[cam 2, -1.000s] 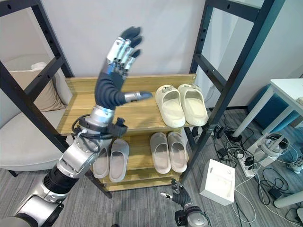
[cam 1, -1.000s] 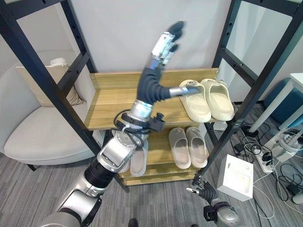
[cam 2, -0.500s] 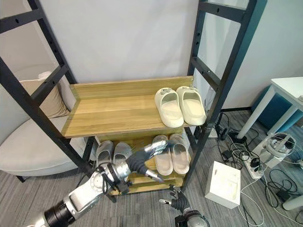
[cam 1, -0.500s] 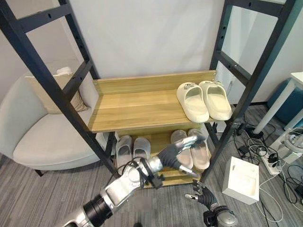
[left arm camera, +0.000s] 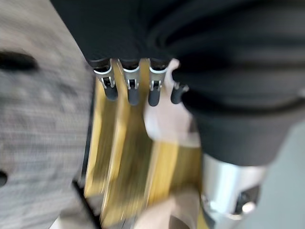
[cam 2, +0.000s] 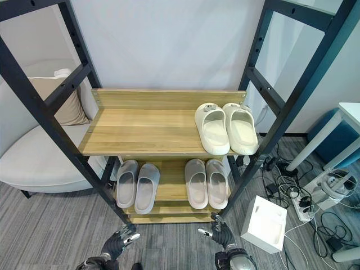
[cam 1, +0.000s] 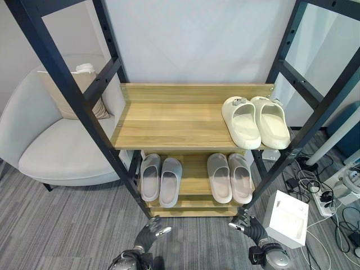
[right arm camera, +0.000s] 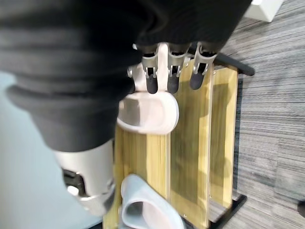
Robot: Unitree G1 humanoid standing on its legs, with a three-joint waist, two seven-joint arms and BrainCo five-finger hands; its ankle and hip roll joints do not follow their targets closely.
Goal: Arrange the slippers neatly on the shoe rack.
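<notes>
Dark ribbed wrist covers, silver fingers [right arm camera: 173, 64] with dark tips

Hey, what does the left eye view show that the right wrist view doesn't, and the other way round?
The left eye view adds the cream foam slippers side by side on the top wooden shelf, the white armchair, and the left hand low near the floor. The right wrist view adds a close look along the right hand, its fingers relaxed and holding nothing. Both share the lower shelf's pale beige slippers and grey slippers, and the grey carpet.
</notes>
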